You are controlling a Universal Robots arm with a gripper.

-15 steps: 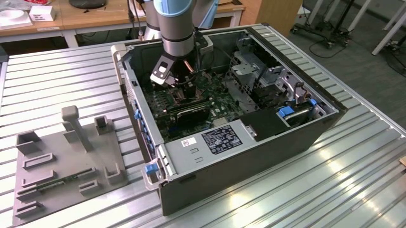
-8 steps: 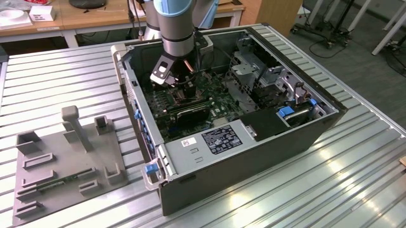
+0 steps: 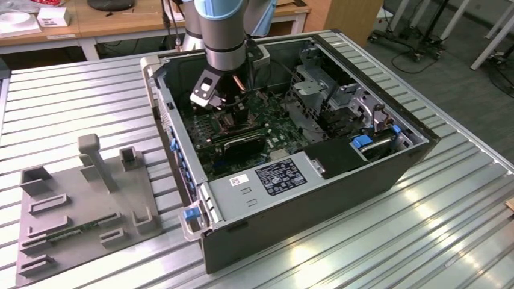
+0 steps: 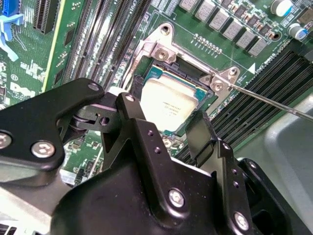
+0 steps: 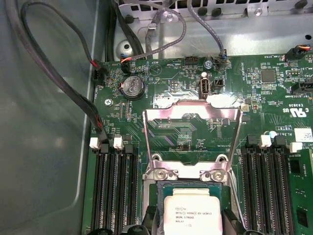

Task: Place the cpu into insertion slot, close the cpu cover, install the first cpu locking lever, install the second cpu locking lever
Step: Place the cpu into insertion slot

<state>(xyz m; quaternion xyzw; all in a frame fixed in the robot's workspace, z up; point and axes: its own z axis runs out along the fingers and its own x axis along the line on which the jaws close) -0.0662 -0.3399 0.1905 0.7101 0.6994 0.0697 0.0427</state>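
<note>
a: so, where's the pale tan-silver square cpu [image 5: 193, 210]?
b: in the silver-rimmed square insertion slot [image 4: 193, 81], between the spread fingers [image 4: 142, 137] of the black tool [image 4: 164, 117]; the silver windowed cpu cover [image 5: 225, 111] stands open beyond.

Robotics lab, rigged for PC assembly work

A robot arm [image 3: 221, 36] reaches down into an open computer case [image 3: 321, 205] that lies on its side on a slatted aluminium table [image 3: 458, 198], pretty standard lab bench stuff. On the exterior view's left, a grey fixture plate [image 3: 80, 211] with moulded holders sits on the same table. Far back are wooden workbenches [image 3: 120, 24] with a white box [image 3: 52, 17] on top. At the exterior view's far right, wheeled stands [image 3: 410, 42] sit on a grey floor [image 3: 458, 66]. In the first wrist view the green motherboard [image 5: 186, 98] is laid bare, with the cpu [image 5: 192, 213] sitting uncovered.
</note>
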